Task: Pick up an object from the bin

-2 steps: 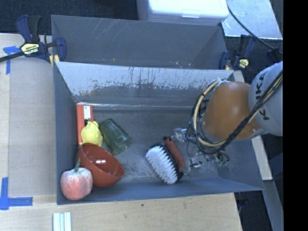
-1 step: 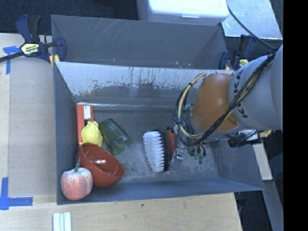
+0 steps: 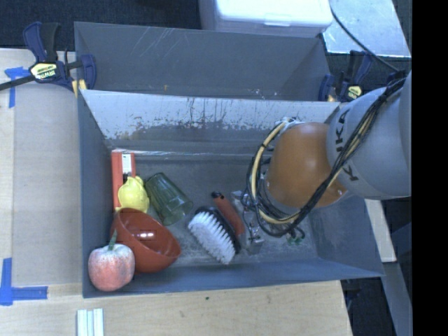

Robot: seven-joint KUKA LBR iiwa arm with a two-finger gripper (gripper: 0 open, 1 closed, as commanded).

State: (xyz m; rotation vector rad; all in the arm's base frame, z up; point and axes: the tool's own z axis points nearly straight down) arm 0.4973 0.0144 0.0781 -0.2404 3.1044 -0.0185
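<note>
Though its width cannot be told, the gripper [image 3: 249, 224] sits low at the near middle of the bin [image 3: 210, 124], just right of 1 white-bristled brush [image 3: 212, 235] with a red handle, a red bowl [image 3: 148, 242] farther left.

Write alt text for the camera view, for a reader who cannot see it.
The robot's gripper is low in the grey metal bin, right beside a white-bristled brush near the middle of the floor. Left of it in the view lie a green glass, a yellow fruit, an orange box, a red-brown bowl and a pinkish apple.
</note>
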